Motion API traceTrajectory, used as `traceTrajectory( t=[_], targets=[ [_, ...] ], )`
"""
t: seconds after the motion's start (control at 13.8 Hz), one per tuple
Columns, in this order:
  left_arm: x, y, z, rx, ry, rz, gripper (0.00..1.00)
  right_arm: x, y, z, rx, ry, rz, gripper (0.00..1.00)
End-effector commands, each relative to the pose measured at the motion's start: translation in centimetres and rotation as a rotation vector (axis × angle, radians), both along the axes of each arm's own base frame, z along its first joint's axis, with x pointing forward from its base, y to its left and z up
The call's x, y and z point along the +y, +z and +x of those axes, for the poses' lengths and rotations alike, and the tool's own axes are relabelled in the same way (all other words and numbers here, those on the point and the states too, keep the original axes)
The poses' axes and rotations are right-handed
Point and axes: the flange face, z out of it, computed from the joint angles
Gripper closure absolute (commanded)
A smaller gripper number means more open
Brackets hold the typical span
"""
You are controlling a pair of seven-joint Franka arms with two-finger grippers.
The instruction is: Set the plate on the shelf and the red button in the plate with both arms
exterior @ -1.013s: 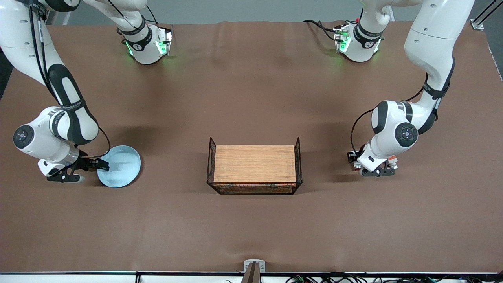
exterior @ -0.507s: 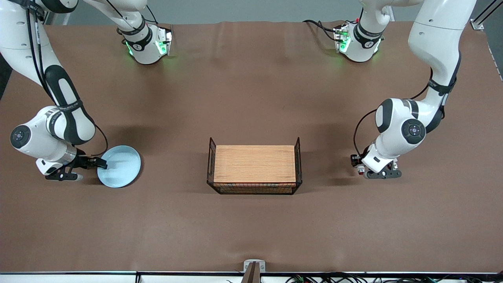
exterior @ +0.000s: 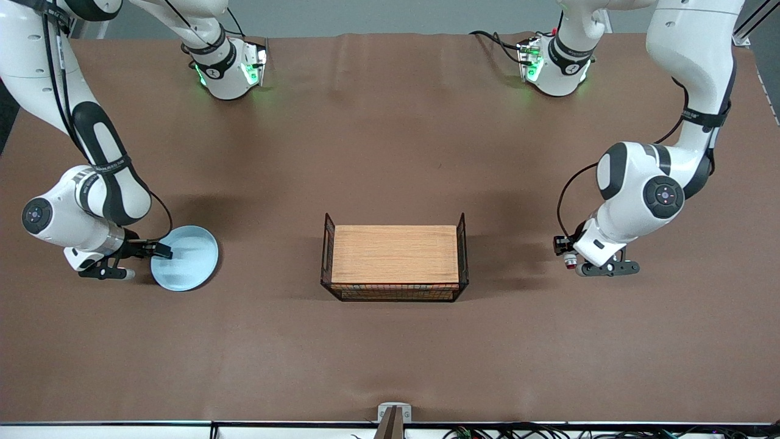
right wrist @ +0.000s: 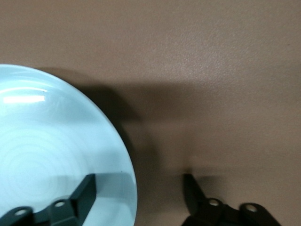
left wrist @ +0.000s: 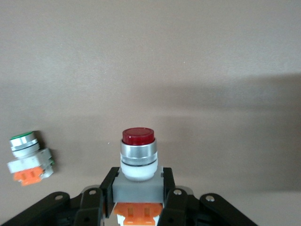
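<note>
You are looking down on a brown table (exterior: 390, 341) with a wooden rack (exterior: 395, 255) in a wire frame at its middle, between the two arms' working ends.

Toward the right arm's end, the plate (exterior: 189, 259) lies flat on the table. The right gripper (exterior: 159, 249) sits at its rim with the fingers spread, one finger (right wrist: 84, 190) over the plate's inside and the other off it over bare table, so the rim runs between them. That straddle is what the coming grasp turns on: closing would pinch the rim.

Toward the left arm's end, the left gripper (exterior: 573, 259) is clamped on the red button (left wrist: 138, 157), cap pointing away from the wrist along the fingers' line, well clear of the table. From there the rack lies toward the table's middle.

A second button with a green cap (left wrist: 29, 157) lies on the table beside it, untouched.

The red button is lifted clear of the table, and its orange base is partly cut off in the left wrist view.
</note>
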Motion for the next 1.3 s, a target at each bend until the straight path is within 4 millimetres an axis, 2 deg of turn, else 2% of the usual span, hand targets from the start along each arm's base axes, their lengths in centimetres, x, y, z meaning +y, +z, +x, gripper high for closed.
traceTrajectory(
  t=[0.0, 0.22, 0.36, 0.51, 0.72, 0.87, 1.09, 1.23],
  targets=[
    [0.1, 3.7, 1.0, 0.026, 0.035, -0.011, 0.72, 0.5, -0.1, -0.1, 0.022, -0.013, 0.018, 0.67],
    [-0.1, 7.2, 2.3, 0.035, 0.096, -0.012, 0.72, 0.6, 0.1, 0.0, 0.020, -0.013, 0.018, 0.92],
    [-0.3, 9.6, 3.0, 0.043, 0.148, -0.018, 0.72, 0.6, 0.6, 0.3, 0.009, -0.012, 0.016, 0.99],
    [-0.6, 12.4, 3.7, 0.050, 0.225, -0.053, 0.72, 0.6, 1.1, 0.6, -0.002, -0.011, 0.014, 1.00],
    [-1.4, 15.1, 4.2, 0.053, 0.349, -0.071, 0.72, 0.5, 2.7, 1.2, -0.028, -0.017, 0.009, 1.00],
    [-2.3, 16.9, 4.0, 0.048, 0.441, -0.093, 0.72, 1.2, 3.8, 1.4, -0.029, -0.031, 0.011, 1.00],
    [-4.8, 18.5, 3.5, 0.061, 0.580, -0.130, 0.72, 2.0, 5.2, 2.0, 0.018, -0.055, 0.031, 1.00],
    [-6.7, 19.4, 3.3, 0.069, 0.673, -0.143, 0.72, 2.6, 6.9, 2.5, 0.029, -0.058, 0.038, 1.00]
  ],
)
